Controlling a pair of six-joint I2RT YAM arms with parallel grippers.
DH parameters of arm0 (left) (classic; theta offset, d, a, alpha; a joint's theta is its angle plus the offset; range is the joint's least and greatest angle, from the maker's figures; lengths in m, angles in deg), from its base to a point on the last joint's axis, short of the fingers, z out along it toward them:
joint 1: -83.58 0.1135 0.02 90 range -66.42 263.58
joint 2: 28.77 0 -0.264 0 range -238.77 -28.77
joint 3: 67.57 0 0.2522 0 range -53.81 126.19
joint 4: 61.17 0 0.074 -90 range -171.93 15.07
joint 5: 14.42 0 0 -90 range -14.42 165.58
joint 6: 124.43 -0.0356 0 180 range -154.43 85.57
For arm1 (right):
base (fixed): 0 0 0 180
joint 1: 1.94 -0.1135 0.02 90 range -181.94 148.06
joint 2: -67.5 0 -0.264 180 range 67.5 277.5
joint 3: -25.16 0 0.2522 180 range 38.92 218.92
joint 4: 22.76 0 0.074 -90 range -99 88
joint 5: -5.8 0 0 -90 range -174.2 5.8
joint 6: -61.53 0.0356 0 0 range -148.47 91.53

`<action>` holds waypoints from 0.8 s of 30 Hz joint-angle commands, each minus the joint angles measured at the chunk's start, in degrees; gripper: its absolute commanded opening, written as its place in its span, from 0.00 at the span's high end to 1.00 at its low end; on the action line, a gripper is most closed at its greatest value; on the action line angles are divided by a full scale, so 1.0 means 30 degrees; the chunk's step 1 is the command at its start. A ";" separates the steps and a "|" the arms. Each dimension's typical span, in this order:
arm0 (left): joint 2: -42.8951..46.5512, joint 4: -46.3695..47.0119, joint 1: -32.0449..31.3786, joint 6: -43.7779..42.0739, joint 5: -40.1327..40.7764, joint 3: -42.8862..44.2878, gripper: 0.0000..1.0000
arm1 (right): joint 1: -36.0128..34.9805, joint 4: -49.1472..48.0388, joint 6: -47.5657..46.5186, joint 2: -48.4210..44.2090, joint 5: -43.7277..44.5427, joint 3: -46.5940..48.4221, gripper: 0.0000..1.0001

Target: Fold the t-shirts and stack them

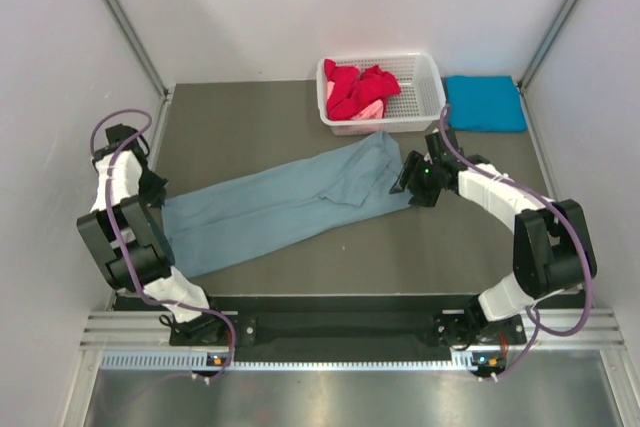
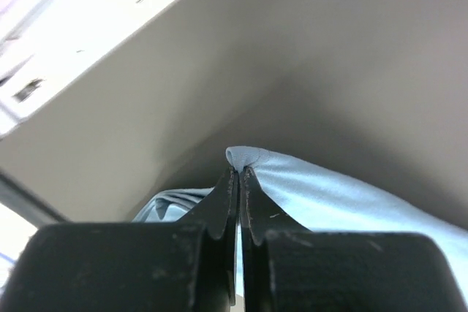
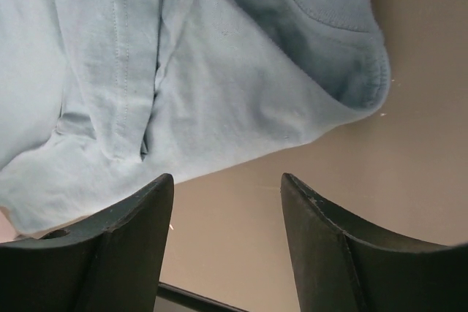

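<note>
Grey table (image 1: 250, 127), walled in by white panels, is what you are working on. Across its middle you have the grey-blue t-shirt (image 1: 290, 202) pulled out into a long, rumpled diagonal band, from the near left up toward the far right. Behind that far end sits the white basket (image 1: 430, 72), and just to its right the turquoise t-shirt (image 1: 485, 102) lies folded flat. In the basket you can see the red t-shirt (image 1: 355, 87) bunched on top of the pink one (image 1: 368, 110). Your left gripper (image 2: 240, 173) has its jaws pinched tight on a fold at the band's near-left end. Your right gripper (image 3: 225, 180) stands with jaws wide and empty, just beside the shirt's far-right edge.
</note>
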 commanded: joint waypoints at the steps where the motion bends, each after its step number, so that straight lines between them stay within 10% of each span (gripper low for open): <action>1: 0.0882 -0.1032 0.0226 0.1072 0.3354 0.0080 1.00 | -0.0625 -0.0581 -0.0289 -0.0529 0.0780 0.0175 0.39; 5: 0.1148 -0.1094 0.0636 0.1543 0.3193 -0.0037 0.99 | -0.1385 0.0149 -0.1048 -0.0500 0.1599 0.0524 0.39; 9: 0.2196 -0.0247 0.0461 0.1513 0.1756 -0.0796 0.50 | -0.2148 0.1087 -0.2250 0.0083 0.2743 0.1607 0.38; 15: 0.5182 0.0164 -0.0884 0.0932 0.0848 -0.1268 0.01 | -0.2559 0.1675 -0.2780 0.0613 0.3566 0.2694 0.37; 24: 0.5897 0.7688 -0.8529 -0.4957 -0.8774 -0.1239 0.05 | -0.2530 0.2172 -0.4156 -0.1348 0.3359 0.2139 0.36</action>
